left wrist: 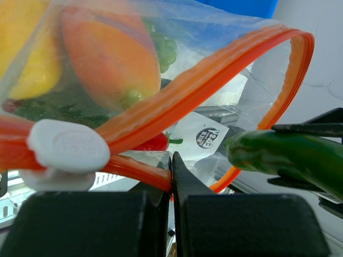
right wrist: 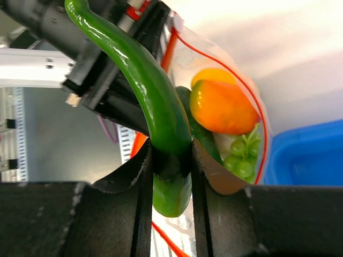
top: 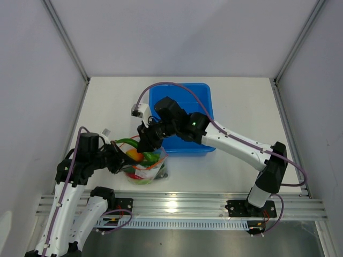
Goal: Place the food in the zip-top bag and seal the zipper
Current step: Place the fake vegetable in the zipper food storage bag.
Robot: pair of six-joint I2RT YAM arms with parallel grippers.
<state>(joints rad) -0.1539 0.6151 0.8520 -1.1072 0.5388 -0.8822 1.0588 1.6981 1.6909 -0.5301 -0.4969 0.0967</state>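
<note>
The zip-top bag (top: 147, 172) stands open by the table's near edge, left of centre. It holds food: an orange-red piece (left wrist: 110, 59), a yellow piece (left wrist: 27, 48), green grapes (right wrist: 241, 155) and a red chili (left wrist: 153, 143). My left gripper (left wrist: 172, 171) is shut on the near side of the orange zipper (left wrist: 203, 85), beside its white slider (left wrist: 67, 145). My right gripper (right wrist: 170, 151) is shut on the thick end of a long green pepper (right wrist: 144, 91). The pepper (top: 127, 141) hangs at the bag's mouth, its thin end pointing towards the left arm.
A blue bin (top: 182, 115) stands behind the bag in the middle of the table, under the right arm's forearm. The aluminium rail (top: 182, 206) with both arm bases runs along the near edge, close to the bag.
</note>
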